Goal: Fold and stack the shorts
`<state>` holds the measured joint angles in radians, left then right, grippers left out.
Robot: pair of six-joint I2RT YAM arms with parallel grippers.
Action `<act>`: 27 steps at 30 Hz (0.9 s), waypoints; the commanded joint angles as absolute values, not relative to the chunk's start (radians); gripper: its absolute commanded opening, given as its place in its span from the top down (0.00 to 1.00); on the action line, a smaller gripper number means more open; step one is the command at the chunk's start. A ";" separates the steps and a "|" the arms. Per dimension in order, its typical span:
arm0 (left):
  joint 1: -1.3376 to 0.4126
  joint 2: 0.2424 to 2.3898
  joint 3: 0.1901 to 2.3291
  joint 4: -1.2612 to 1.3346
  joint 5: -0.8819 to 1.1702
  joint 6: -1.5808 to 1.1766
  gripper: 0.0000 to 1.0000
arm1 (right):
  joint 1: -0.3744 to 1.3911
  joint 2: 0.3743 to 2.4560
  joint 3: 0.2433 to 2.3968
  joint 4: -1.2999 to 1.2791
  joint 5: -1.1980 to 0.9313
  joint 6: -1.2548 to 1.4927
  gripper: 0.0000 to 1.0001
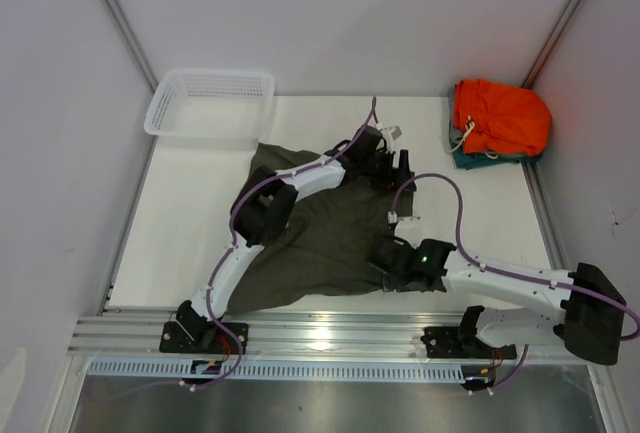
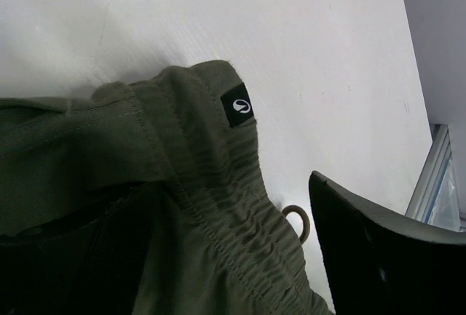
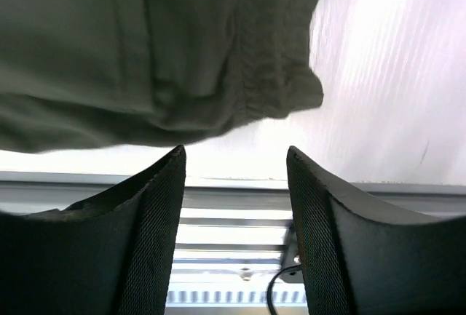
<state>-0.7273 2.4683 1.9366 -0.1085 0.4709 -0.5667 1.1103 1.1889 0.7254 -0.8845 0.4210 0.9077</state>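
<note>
I judge this to be the first fold, so each tool should pinch only the edge of the shorts, lift level and carry it over without dragging the rest across the table. The shorts lie spread mid-table. My left tool is released at the far waist corner with the waistband between its jaws, and my right tool is released and empty, the near hem just beyond its tips.

Olive shorts are spread from 9 to 1 o'clock; right gripper is held parted at 6, by the near hem.
</note>
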 commanded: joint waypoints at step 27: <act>-0.509 1.606 1.224 -0.206 0.141 -0.408 0.01 | 0.394 1.489 0.873 -0.123 -0.009 0.588 0.66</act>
